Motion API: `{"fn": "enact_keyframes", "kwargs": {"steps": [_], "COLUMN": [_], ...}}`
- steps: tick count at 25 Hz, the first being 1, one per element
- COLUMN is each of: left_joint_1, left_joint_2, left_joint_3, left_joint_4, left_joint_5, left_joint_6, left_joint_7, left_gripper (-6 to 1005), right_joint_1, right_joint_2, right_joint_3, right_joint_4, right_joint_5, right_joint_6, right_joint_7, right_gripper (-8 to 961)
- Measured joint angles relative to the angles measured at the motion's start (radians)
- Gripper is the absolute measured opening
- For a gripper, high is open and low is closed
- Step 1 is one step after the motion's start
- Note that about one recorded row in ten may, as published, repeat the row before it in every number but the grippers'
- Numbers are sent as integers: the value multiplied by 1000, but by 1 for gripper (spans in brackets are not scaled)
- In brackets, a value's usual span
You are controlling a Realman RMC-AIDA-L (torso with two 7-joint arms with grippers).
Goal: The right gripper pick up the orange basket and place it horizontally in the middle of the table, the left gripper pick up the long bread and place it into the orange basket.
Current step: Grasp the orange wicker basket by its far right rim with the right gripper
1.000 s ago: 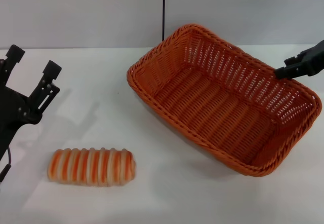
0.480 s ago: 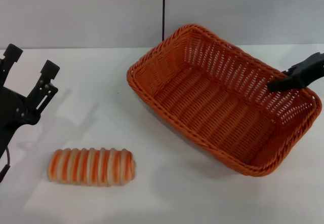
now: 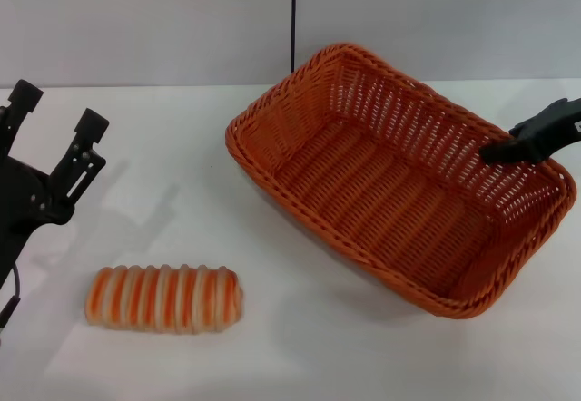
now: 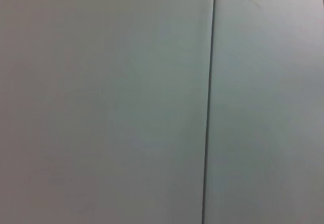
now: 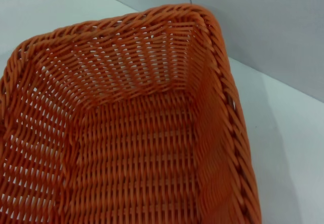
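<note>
Tabletop first: the table (image 3: 300,356) is a broad white matte surface under everything I can see from the head camera, with a pale wall behind it split by a thin dark vertical seam (image 3: 293,15). I will place the rest against the orange basket (image 3: 399,179), the biggest item on it.

That basket sits on the right half of the table, turned diagonally, one corner pointing toward the wall and its long sides running down to the right. Its woven floor holds nothing. On my right wrist feed the basket (image 5: 136,133) fills nearly the whole picture: openwork sloped walls, braided rim, bare weave inside.

Left of the basket, well apart from it near the table's left edge, the left gripper (image 3: 56,112) hangs over the surface, its two blocky-tipped fingers spread wide with nothing between them. Its wrist camera gives me only the wall and seam (image 4: 208,102).

At the basket's far right rim, the right gripper (image 3: 497,152) reaches in from the side, its slim dark tip lying at the rim near the right-hand corner. Its fingers are closing on the weave.

Smallest, the long bread (image 3: 164,298) lies flat, striped side up, left of the basket's near side, just in front of the left gripper.
</note>
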Motion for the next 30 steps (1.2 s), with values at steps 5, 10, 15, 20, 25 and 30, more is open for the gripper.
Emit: {"fn": "enact_keyframes", "kwargs": {"steps": [5, 10, 15, 20, 25, 30], "left_joint_1": [0, 6, 7, 0, -5, -6], "left_joint_2": [0, 1, 1, 2, 1, 1], "left_joint_3": [0, 1, -1, -2, -1, -1], "left_joint_4": [0, 4, 5, 6, 17, 23], "left_joint_5": [0, 0, -4, -6, -3, -5], "left_joint_6": [-2, -1, -5, -15, -29, -39], "left_joint_7": [0, 0, 6, 6, 5, 1], "left_gripper": [761, 758, 756, 754, 752, 749], "right_joint_1": [-11, -92, -148, -182, -180, -171], "right_joint_2": [2, -12, -42, -104, -177, -226], "right_joint_3": [14, 64, 96, 108, 72, -42], "right_joint_4": [-21, -139, -201, -219, -221, -234], "right_joint_5": [39, 311, 500, 625, 623, 618], "right_joint_6": [13, 154, 240, 315, 377, 379], "right_joint_7": [-15, -70, -85, -102, -147, -178], "right_gripper": [155, 155, 155, 155, 155, 154]}}
